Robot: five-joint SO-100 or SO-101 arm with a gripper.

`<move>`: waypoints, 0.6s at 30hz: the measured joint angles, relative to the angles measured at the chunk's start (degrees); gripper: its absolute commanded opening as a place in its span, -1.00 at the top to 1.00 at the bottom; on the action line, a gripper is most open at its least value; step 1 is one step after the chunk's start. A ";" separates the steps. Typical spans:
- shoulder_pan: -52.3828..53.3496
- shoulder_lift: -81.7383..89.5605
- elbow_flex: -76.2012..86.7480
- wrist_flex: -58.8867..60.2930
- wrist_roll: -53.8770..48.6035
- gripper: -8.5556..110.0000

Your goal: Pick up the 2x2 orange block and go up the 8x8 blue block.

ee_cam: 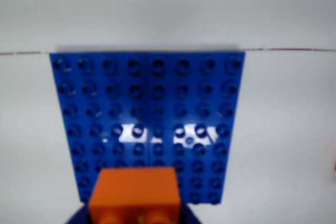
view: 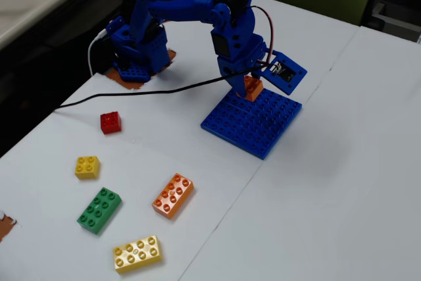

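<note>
The 2x2 orange block [ee_cam: 135,195] fills the bottom of the wrist view, held between the blue fingers of my gripper [ee_cam: 136,214], which is shut on it. In the fixed view the same orange block [view: 252,88] hangs under the gripper [view: 252,89] just above the far edge of the 8x8 blue block [view: 253,121]. That large flat blue plate [ee_cam: 149,108] lies on the white table straight ahead in the wrist view. Whether the brick touches the plate cannot be told.
In the fixed view loose bricks lie left of the plate: a red one [view: 110,122], a small yellow one [view: 87,166], a green one [view: 99,210], a long orange one [view: 173,195] and a long yellow one [view: 137,253]. A black cable [view: 141,92] crosses the table.
</note>
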 measured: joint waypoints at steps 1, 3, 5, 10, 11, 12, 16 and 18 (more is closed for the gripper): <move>0.00 0.00 0.00 0.00 0.00 0.86; 0.00 0.00 0.00 0.00 0.00 0.86; 0.00 0.00 0.00 0.00 0.00 0.86; 0.00 0.00 -0.18 0.00 0.70 0.86; 0.00 -0.26 -0.26 0.00 0.97 0.86; 0.00 -0.44 -0.26 0.00 0.97 0.86; -0.09 -0.53 -0.26 0.00 0.97 0.86; -0.09 -0.53 -0.26 0.00 0.97 0.86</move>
